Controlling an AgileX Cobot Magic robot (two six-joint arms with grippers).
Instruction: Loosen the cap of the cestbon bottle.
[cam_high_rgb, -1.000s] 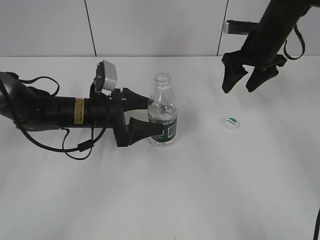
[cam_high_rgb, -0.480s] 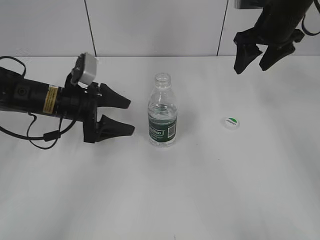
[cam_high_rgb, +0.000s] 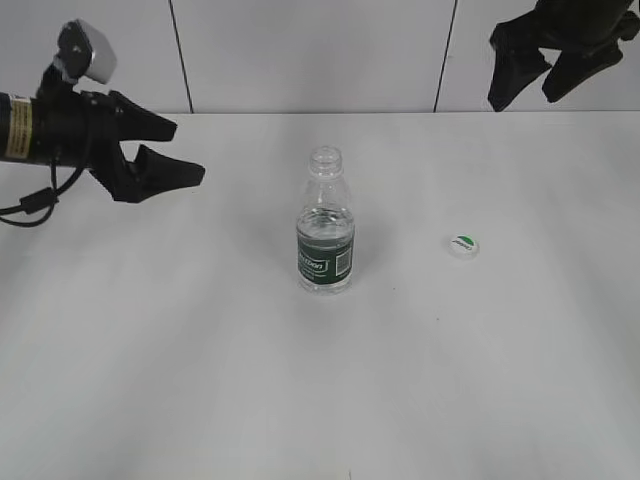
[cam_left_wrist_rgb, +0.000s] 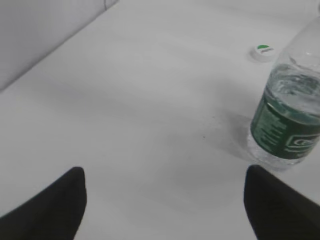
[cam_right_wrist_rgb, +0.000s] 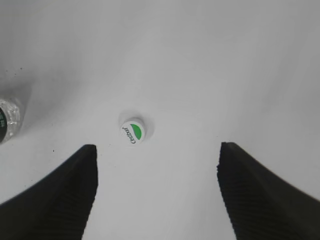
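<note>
The cestbon bottle (cam_high_rgb: 325, 238) stands upright mid-table, clear with a dark green label, its neck bare. It also shows at the right edge of the left wrist view (cam_left_wrist_rgb: 287, 120). The cap (cam_high_rgb: 462, 244), white with a green mark, lies flat on the table to the bottle's right; it shows in the right wrist view (cam_right_wrist_rgb: 133, 132) and the left wrist view (cam_left_wrist_rgb: 262, 51). My left gripper (cam_high_rgb: 185, 150) (cam_left_wrist_rgb: 162, 185) is open and empty, well left of the bottle. My right gripper (cam_high_rgb: 525, 88) (cam_right_wrist_rgb: 157, 165) is open and empty, high at the far right above the cap.
A white table (cam_high_rgb: 320, 380) carries the bottle and cap. A panelled white wall (cam_high_rgb: 300, 50) rises behind the table's far edge. The bottle's edge shows at the far left of the right wrist view (cam_right_wrist_rgb: 7, 120).
My left gripper let go of the bottle and drew back left and up. My right gripper rose and moved right, away from the cap. Bottle and cap stayed put.
</note>
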